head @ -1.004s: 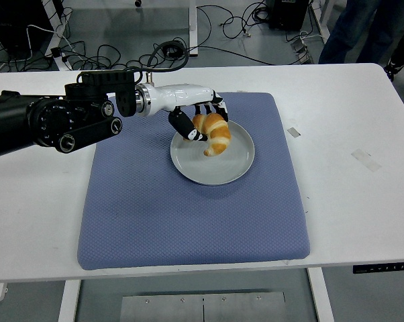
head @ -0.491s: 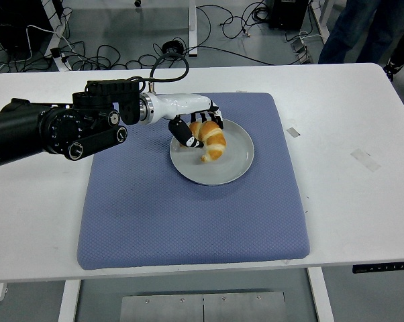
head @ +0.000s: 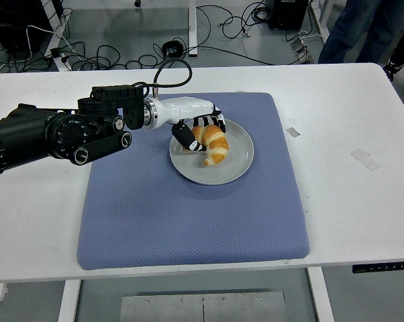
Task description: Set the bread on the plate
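Over the last second the left hand (head: 200, 129), white-backed with black fingers on a black arm, has come down with the golden-brown crescent croissant (head: 213, 143), which hung clear above the round grey plate (head: 235, 168) and now looks to rest on it, on the plate's half nearest the hand. That leaves the carry essentially done, with only the release to come. The fingers are still curled around the croissant's upper end, so the hand keeps its grasp and has not yet let go. The croissant's long axis runs from that held end, tucked under the fingers, out and down toward the table's near edge, with its free tip pointing away from the palm toward the plate's centre. The plate sits on the blue quilted fabric mat (head: 155, 221) covering the white table (head: 363, 201).
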Robot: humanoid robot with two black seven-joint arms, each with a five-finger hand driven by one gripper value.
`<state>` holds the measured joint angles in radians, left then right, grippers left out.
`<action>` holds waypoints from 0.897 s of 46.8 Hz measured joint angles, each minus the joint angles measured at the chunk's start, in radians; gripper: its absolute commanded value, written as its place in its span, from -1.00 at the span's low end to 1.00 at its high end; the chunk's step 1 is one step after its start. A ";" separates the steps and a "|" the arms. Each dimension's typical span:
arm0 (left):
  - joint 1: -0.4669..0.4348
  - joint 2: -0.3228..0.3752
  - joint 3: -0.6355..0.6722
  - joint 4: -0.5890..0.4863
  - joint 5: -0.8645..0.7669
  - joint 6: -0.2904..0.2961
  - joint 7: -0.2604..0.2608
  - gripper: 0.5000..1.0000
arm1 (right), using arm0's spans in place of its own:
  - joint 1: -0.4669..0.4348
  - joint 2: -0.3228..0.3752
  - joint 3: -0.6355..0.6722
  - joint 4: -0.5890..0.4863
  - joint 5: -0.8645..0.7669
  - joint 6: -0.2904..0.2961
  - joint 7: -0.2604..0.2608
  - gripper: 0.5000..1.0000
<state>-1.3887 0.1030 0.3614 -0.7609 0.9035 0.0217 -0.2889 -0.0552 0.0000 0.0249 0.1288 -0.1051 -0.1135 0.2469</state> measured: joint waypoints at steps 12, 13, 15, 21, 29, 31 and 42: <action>0.009 -0.002 0.001 0.016 0.000 0.000 0.003 -0.47 | 0.000 0.000 0.000 0.000 0.000 0.000 0.000 1.00; 0.011 -0.002 0.001 0.017 -0.001 0.000 0.003 -0.32 | 0.000 0.000 0.000 0.000 0.001 0.000 0.000 1.00; 0.012 -0.003 0.001 0.017 -0.001 0.000 0.003 -0.14 | 0.000 0.000 0.000 0.000 0.001 0.000 0.000 1.00; 0.014 -0.014 -0.001 0.017 -0.003 0.000 0.002 0.03 | 0.000 0.000 0.000 0.000 0.001 0.001 0.000 1.00; 0.019 -0.016 -0.001 0.017 -0.005 -0.001 0.002 0.26 | 0.000 0.000 0.000 0.000 0.001 0.001 0.000 1.00; 0.019 -0.016 -0.002 0.017 -0.006 -0.001 0.002 0.38 | 0.000 0.000 0.000 0.000 0.001 0.001 0.000 1.00; 0.012 -0.016 -0.006 0.016 -0.017 -0.007 0.001 0.48 | 0.000 0.000 0.000 0.000 0.000 0.000 0.000 1.00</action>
<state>-1.3770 0.0873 0.3556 -0.7453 0.8865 0.0146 -0.2884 -0.0553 0.0000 0.0251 0.1287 -0.1051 -0.1132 0.2469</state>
